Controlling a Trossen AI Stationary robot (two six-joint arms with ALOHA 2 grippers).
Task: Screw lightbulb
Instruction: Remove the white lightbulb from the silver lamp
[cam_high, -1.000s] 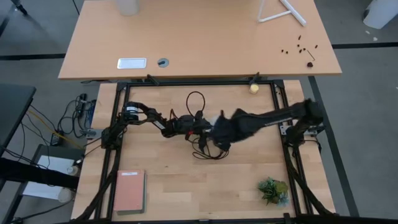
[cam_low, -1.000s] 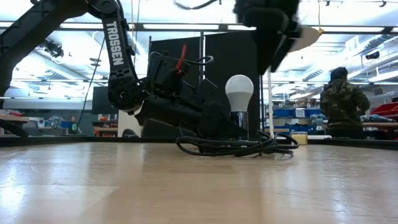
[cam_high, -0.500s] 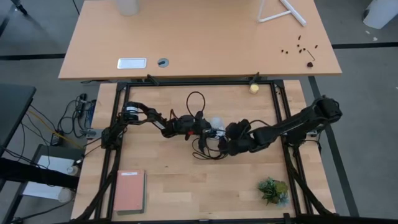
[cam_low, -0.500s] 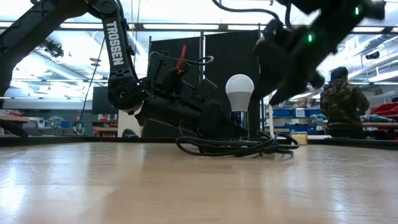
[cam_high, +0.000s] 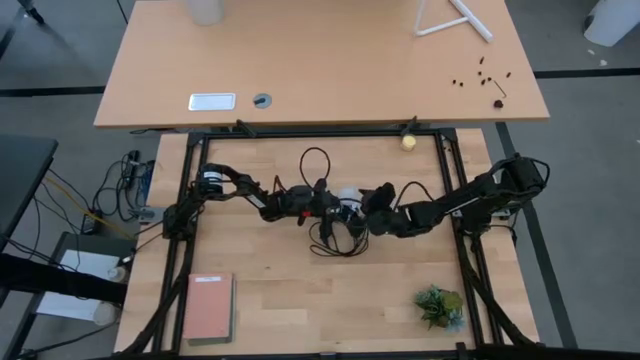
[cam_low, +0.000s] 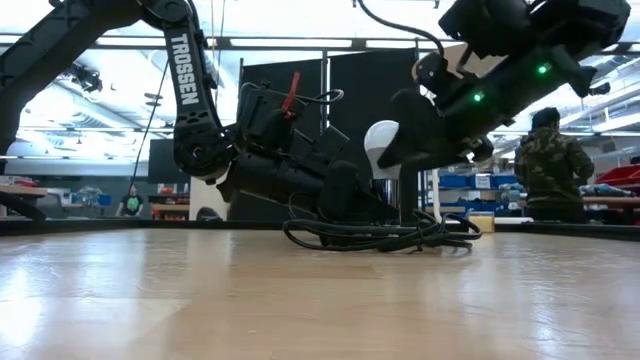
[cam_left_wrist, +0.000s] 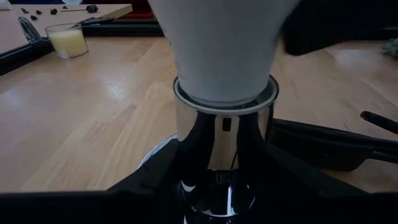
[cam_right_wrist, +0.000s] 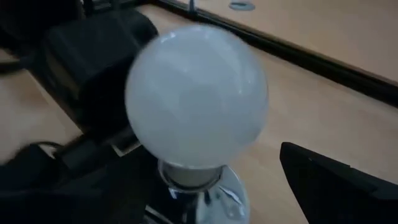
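Note:
The white frosted lightbulb (cam_right_wrist: 196, 99) stands upright with its narrow base in a chrome socket (cam_left_wrist: 224, 140) near the table's middle (cam_high: 348, 195). My left gripper (cam_high: 332, 204) reaches in low from the left and is shut on that socket. My right gripper (cam_low: 398, 140) comes from the right, slanting slightly down, and is open at the height of the bulb's globe. One of its fingers (cam_right_wrist: 339, 183) stands clear beside the bulb. In the low view this gripper covers the right part of the bulb (cam_low: 376, 145). My left gripper pinches the chrome socket's barrel (cam_left_wrist: 205, 158), below the bulb's collar, between its two fingers (cam_left_wrist: 140, 190). The fingers come nearly level from the table's left. The socket stands upright with the bulb on top; whether it rests on the table is hidden by the gripper.
The socket's black cord (cam_low: 380, 238) lies coiled on the table under and in front of both grippers. A pink book (cam_high: 208, 307) lies near left, a small green plant (cam_high: 440, 305) near right, a yellowish candle in a glass at the far edge. A person (cam_low: 552, 165) stands behind the table.
My right gripper has come down from high above the table to the level of the bulb. It has tipped from pointing steeply down to nearly level and rolled, ending close against the bulb's right side. The bulb, socket and left gripper have kept still.

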